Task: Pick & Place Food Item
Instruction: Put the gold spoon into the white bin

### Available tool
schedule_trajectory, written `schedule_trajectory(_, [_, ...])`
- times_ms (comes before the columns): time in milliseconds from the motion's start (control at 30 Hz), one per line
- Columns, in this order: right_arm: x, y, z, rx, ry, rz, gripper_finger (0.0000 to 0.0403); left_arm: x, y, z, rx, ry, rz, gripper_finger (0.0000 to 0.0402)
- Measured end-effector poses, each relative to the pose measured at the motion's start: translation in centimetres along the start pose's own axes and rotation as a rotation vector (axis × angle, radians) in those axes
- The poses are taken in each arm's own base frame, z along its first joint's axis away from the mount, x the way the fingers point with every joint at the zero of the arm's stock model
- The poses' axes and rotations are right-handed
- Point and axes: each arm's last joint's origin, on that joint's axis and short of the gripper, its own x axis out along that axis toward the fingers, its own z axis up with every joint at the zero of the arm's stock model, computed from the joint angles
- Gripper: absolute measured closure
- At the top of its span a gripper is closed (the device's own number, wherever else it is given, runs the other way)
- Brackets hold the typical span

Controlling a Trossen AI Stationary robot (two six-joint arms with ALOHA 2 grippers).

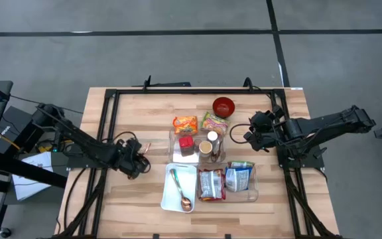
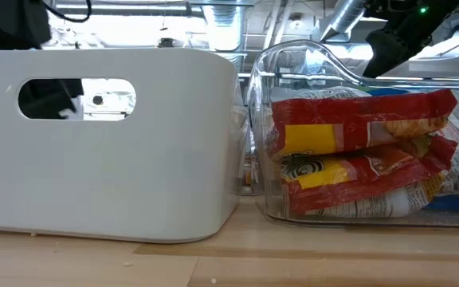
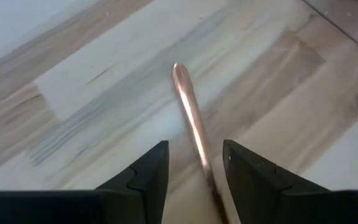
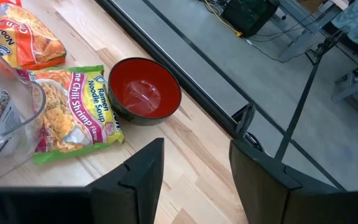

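My left gripper (image 1: 140,158) is low over the bare wood at the table's left, open. A thin copper-coloured stick (image 3: 191,124) runs out from between its fingers, close to one finger (image 3: 253,180); it also shows in the high view (image 1: 147,149). My right gripper (image 1: 249,131) is open and empty above the table's right side, near a red bowl (image 4: 143,93). A chili shrimp noodle packet (image 4: 73,112) and an orange packet (image 4: 23,37) lie flat on the wood beside the bowl. My left gripper has the copper stick between its two fingers, lying along them. I cannot tell whether either finger touches it. The fingers stand wider apart than the stick is thick.
A white tray (image 1: 190,174) holds a spoon (image 1: 181,189). A clear container (image 1: 252,194) holds red (image 1: 211,184) and blue (image 1: 239,177) packets. Another clear container (image 1: 174,142) holds a red item and a jar (image 1: 207,147). A black frame rail (image 1: 111,126) borders the table.
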Motion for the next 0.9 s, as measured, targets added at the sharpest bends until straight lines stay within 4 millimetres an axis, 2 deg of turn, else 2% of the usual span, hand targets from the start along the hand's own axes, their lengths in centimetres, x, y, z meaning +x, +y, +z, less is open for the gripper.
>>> schedule_trajectory(200, [0.0, 0.0, 0.0, 0.000, 0.000, 0.000, 0.0227, -2.6, 1.5, -0.7, 0.148, 0.163, -0.113, 0.0277])
schedule_trajectory(333, [0.0, 0.0, 0.0, 0.002, -0.001, 0.001, 0.0227, -4.0, 1.6, -1.7, 0.311, 0.341, -0.281, 0.0293])
schedule_trajectory(433, [0.0, 0.0, 0.0, 0.003, -0.002, 0.001, 0.0227, -4.7, 1.7, -2.3, 0.386, 0.401, -0.348, 0.0304])
schedule_trajectory(700, [0.0, 0.0, 0.0, 0.006, -0.003, 0.003, 0.0227, -4.9, 1.9, -3.0, 0.440, 0.456, -0.328, 0.0342])
schedule_trajectory(900, [0.0, 0.0, 0.0, 0.006, -0.003, 0.003, 0.0227, -4.0, 0.8, -3.9, 0.456, 0.496, -0.300, 0.0390])
